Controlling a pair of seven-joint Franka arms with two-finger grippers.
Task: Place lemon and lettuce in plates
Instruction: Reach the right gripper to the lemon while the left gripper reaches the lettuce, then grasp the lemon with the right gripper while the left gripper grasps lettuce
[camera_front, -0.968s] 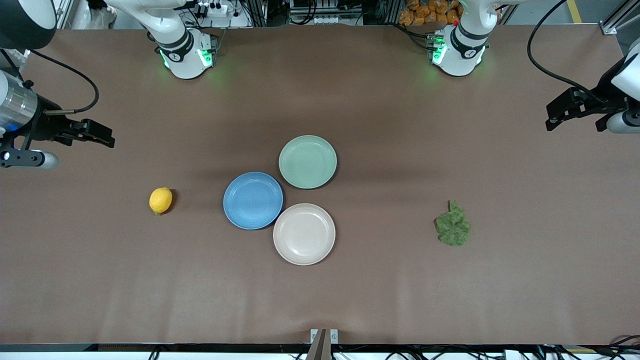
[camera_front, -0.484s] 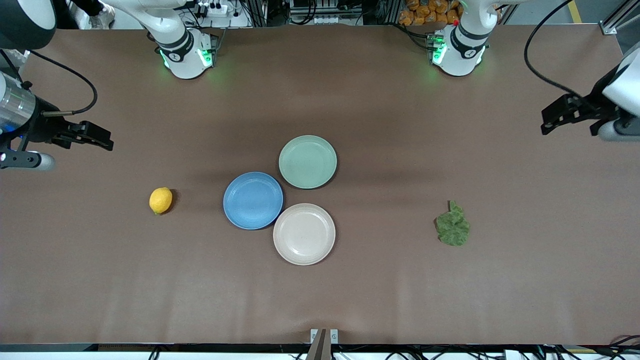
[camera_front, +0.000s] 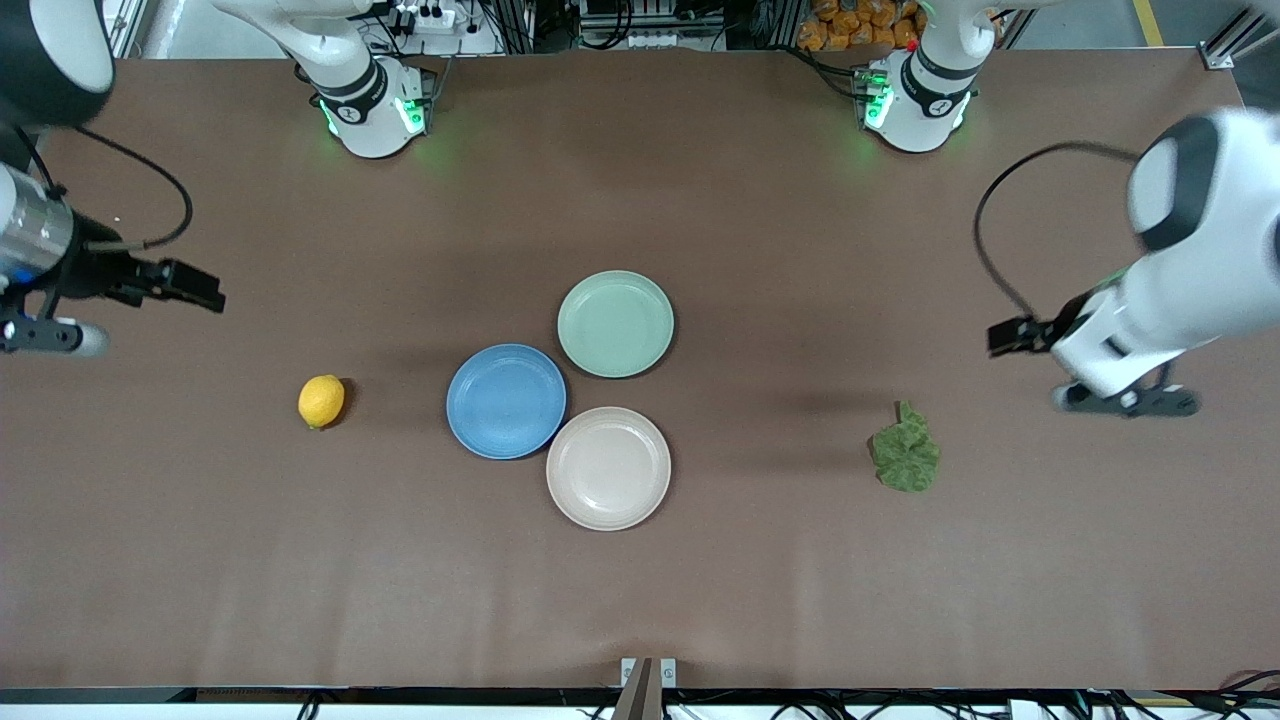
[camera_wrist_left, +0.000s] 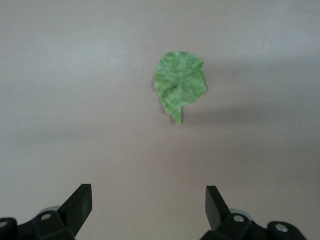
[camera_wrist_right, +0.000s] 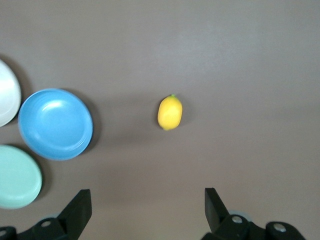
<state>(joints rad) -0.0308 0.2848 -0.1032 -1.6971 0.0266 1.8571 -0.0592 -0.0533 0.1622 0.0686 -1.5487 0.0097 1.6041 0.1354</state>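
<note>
The lemon (camera_front: 321, 401) lies on the table toward the right arm's end, beside the blue plate (camera_front: 506, 401). The cream-white plate (camera_front: 608, 468) touches the blue one and lies nearer the front camera. The lettuce (camera_front: 905, 455) lies flat toward the left arm's end. My left gripper (camera_front: 1003, 337) is open and empty in the air, still well away from the lettuce, which shows in the left wrist view (camera_wrist_left: 180, 85) ahead of the gripper (camera_wrist_left: 148, 202). My right gripper (camera_front: 203, 288) is open and empty in the air, apart from the lemon, which shows in the right wrist view (camera_wrist_right: 170, 112) ahead of the gripper (camera_wrist_right: 147, 202).
A pale mint-green plate (camera_front: 615, 324) is near the blue and cream-white plates and lies farther from the front camera. The right wrist view shows the blue plate (camera_wrist_right: 56, 124), the cream-white plate's edge (camera_wrist_right: 7, 100) and the mint-green plate (camera_wrist_right: 17, 182). Bare brown table surrounds everything.
My left arm has swung in from the table's end toward the lettuce. My right gripper has shifted only slightly. The lemon, lettuce and plates have not moved.
</note>
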